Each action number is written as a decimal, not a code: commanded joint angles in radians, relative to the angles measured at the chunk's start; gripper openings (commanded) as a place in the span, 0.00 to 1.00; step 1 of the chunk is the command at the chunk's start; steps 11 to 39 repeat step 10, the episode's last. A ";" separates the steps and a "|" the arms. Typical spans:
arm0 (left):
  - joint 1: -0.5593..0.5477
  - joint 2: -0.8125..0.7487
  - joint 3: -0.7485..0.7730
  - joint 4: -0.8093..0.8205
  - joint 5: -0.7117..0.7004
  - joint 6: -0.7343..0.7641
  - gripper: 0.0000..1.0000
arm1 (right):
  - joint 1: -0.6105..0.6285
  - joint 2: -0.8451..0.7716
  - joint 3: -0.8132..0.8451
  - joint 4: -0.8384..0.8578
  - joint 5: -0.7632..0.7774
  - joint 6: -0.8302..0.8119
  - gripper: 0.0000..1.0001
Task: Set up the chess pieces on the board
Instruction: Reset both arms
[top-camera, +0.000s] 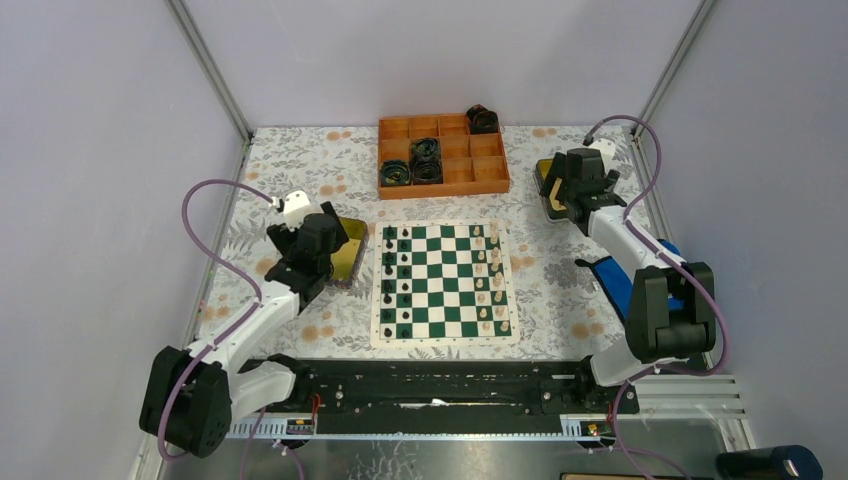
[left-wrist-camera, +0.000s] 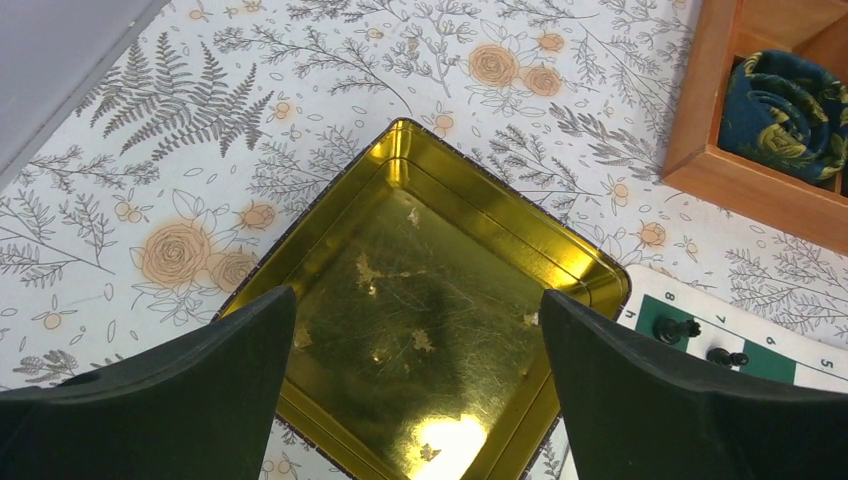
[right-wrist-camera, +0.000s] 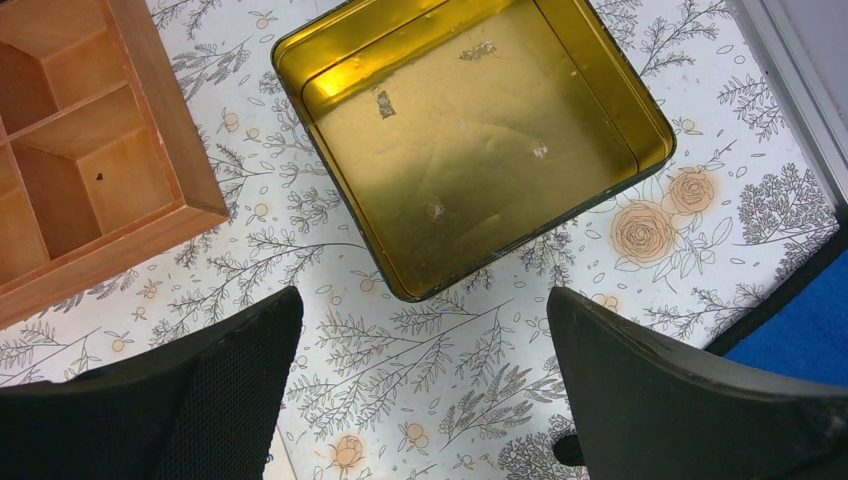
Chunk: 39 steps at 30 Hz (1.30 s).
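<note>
- Chess pieces line the board's left (black) and right (white) sides.
- Left gripper gapes empty over a gold tin.
- Right gripper gapes empty over a second tin.

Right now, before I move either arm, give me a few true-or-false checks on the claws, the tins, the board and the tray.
1. The left claw and the right claw are both open and hold nothing. True.
2. The left tin holds chess pieces. False: there are no pieces in it, only its scuffed gold floor.
3. On the board, seen from the top camera, black pieces line the left side and white pieces line the right. True.
4. The orange tray lies between the board and the arm bases. False: it lies beyond the board's far edge.
</note>
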 joint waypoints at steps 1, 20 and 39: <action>0.015 -0.009 -0.028 0.099 0.030 0.039 0.99 | 0.010 -0.058 -0.005 0.039 0.028 -0.023 1.00; 0.025 -0.013 -0.042 0.138 0.057 0.066 0.99 | 0.032 -0.078 -0.034 0.092 0.022 -0.042 1.00; 0.025 -0.013 -0.042 0.138 0.057 0.066 0.99 | 0.032 -0.078 -0.034 0.092 0.022 -0.042 1.00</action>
